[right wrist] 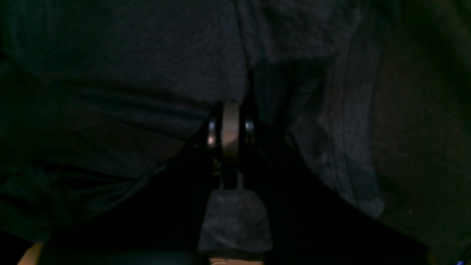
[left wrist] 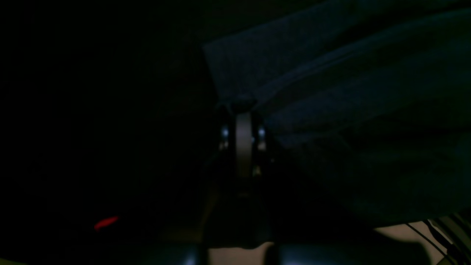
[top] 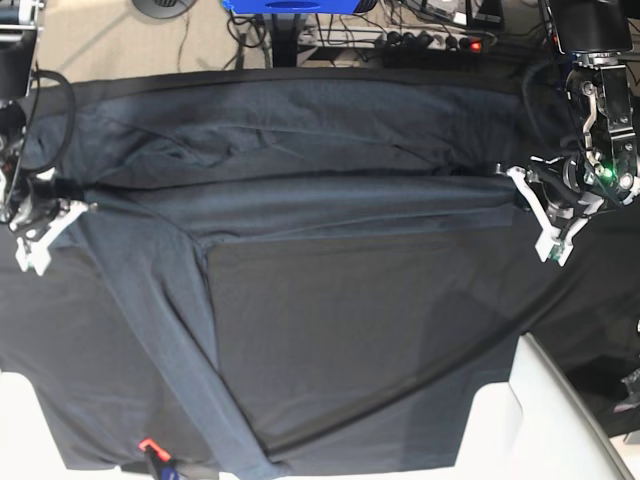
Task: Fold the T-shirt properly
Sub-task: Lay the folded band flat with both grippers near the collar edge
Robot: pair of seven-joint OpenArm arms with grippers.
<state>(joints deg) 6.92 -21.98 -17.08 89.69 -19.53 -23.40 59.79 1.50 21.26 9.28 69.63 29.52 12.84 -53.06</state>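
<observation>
The left tool is seen at the right side of the base view, its arm reaching in from the upper corner with white brackets and a small green light on its wrist; its jaws are drawn fully together, pinching the edge of the T-shirt. The right tool is placed at the opposite side, low over the worktop, likewise closed tight on the shirt's other edge. In the left wrist view the closed left tool is met by a corner of dark cloth; in the right wrist view the right tool is pressed into grey knit fabric, with folds running away on both sides. The garment is stretched between the two tools across the far half of the worktop, a folded ridge lying along the line between them, and one long sleeve is trailed diagonally toward the near edge. No containers are seen. The worktop is covered by a black cloth. Beyond it, a pale floor with cables and a blue object are visible; a small red item sits at the near edge.
</observation>
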